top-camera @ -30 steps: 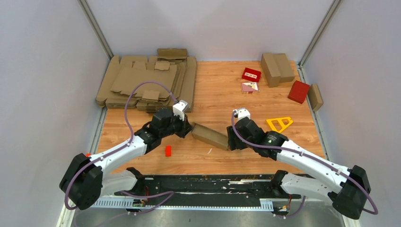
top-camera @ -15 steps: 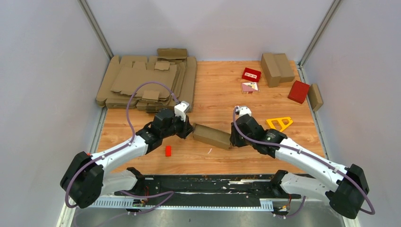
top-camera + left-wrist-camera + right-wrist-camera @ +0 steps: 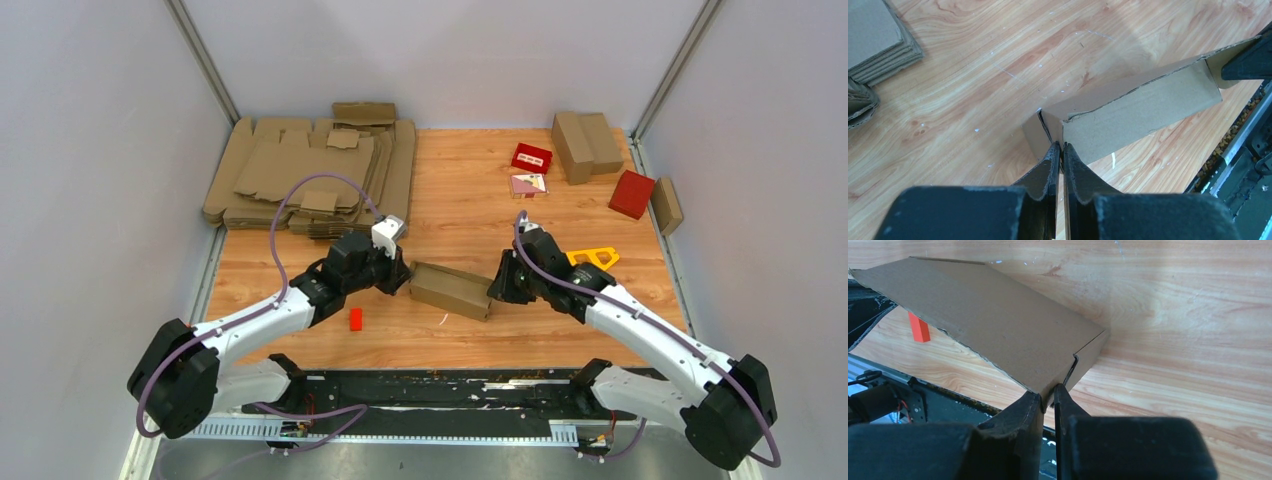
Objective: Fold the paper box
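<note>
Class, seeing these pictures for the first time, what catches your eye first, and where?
The brown paper box is at the middle of the table, pinched at one end by the left hand and at the other by the right hand. At far left lies a stack of flat cardboard blanks.

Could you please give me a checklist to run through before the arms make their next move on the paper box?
1. Left gripper pinching the paper box at one end: ok.
2. Right gripper pinching the opposite end: ok.
3. Corner seams flush: not ok, a dark gap shows at the corner by the left gripper.
4. Small red block apart from the box: ok.
5. Yellow triangular frame free of the right arm: cannot tell, the arm overlaps it from above.
</note>
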{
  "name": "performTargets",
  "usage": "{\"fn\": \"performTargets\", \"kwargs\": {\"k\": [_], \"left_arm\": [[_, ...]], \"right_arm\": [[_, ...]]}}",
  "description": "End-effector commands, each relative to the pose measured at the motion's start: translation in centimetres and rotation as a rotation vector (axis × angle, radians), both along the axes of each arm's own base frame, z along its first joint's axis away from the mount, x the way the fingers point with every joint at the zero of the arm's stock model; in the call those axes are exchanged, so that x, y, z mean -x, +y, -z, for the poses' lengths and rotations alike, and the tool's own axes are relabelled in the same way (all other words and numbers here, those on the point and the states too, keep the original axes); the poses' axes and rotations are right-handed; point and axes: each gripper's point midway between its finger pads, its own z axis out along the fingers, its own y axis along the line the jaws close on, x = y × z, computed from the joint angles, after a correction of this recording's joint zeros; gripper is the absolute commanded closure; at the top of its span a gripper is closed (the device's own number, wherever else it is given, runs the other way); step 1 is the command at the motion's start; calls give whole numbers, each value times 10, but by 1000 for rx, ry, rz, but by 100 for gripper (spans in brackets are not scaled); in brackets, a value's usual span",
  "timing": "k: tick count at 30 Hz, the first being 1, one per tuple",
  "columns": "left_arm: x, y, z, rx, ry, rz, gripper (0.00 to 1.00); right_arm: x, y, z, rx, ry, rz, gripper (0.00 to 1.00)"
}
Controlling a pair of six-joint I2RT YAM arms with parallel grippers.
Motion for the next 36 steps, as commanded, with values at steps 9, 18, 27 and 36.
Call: {"fn": "performTargets", "kwargs": {"k": [9, 18, 27, 36], "left_arm": [[-5, -5, -8, -5, -28, 4, 88], [-6, -4, -6, -14, -24, 2, 88], [-6, -4, -6, -15, -26, 1, 88], [-6, -5, -4, -18, -22, 5, 89]], "right_arm": [[-4, 6, -5, -26, 59, 70, 92], [-1, -12, 3, 81, 45, 56, 91], [-3, -16, 0, 105, 24, 48, 88], [3, -11, 15, 106, 52, 43, 87]]}}
